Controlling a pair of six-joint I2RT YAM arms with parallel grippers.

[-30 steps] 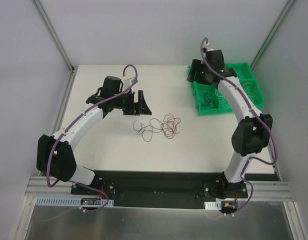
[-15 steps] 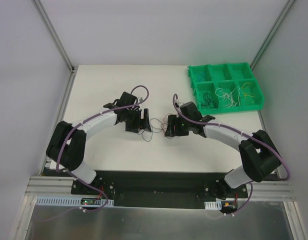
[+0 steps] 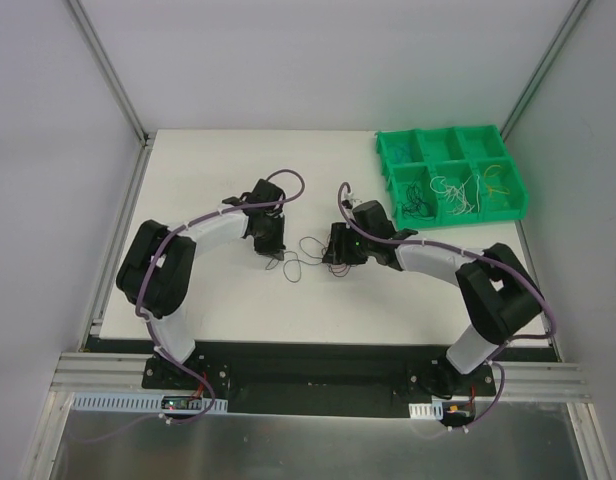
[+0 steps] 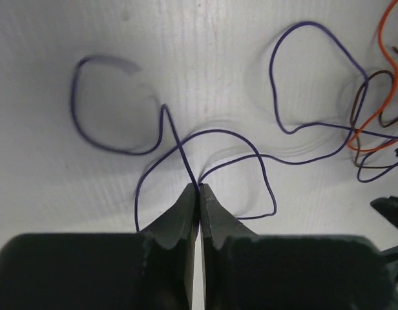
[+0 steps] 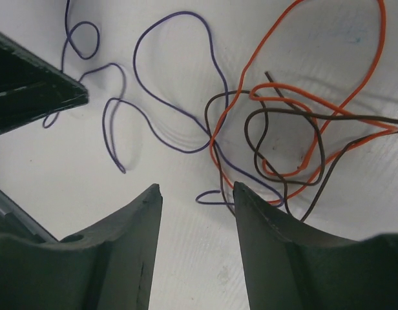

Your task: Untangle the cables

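The cables (image 3: 310, 250) lie as a small tangle of thin wires on the white table, between my two grippers. My left gripper (image 4: 199, 188) is shut on a purple-blue wire (image 4: 186, 139) where two of its strands cross, at the left end of the tangle (image 3: 273, 250). Orange wire (image 4: 380, 84) and brown wire (image 4: 367, 116) knot together at the right. My right gripper (image 5: 198, 187) is open low over the table, with a small end loop of the purple-blue wire (image 5: 179, 13) between its tips. The orange (image 5: 382, 26) and brown (image 5: 322, 155) loops lie just beyond its right finger.
A green bin (image 3: 384, 160) with several compartments stands at the back right of the table and holds several other thin wires. The left gripper's black finger (image 5: 37, 90) shows at the left of the right wrist view.
The right arm has swung from the green bin to the tangle. The left arm has come down at the tangle's left end and its jaws have shut on the purple-blue wire.
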